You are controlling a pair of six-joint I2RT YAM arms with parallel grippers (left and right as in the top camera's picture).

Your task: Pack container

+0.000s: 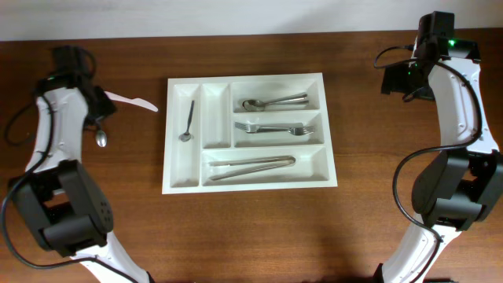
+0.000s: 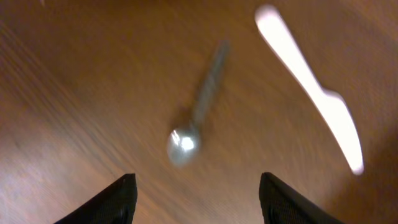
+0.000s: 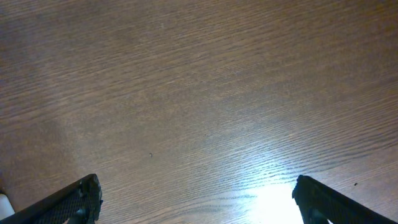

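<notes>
The container (image 1: 182, 171) is a white tray with five compartments in the middle of the table. It holds a small spoon (image 1: 188, 122), larger spoons (image 1: 275, 102), forks (image 1: 273, 127) and tongs (image 1: 251, 166). Left of it, a metal spoon (image 1: 101, 135) and a white plastic knife (image 1: 132, 100) lie on the wood. My left gripper (image 1: 98, 118) hangs over that spoon. In the blurred left wrist view the spoon (image 2: 186, 140) lies just ahead of the open left gripper (image 2: 196, 186), with the knife (image 2: 311, 87) to its right. My right gripper (image 1: 393, 80) is open over bare wood (image 3: 196, 199).
The table's back edge runs along the top of the overhead view, close behind both arms. The right arm stands at the far right, well away from the tray.
</notes>
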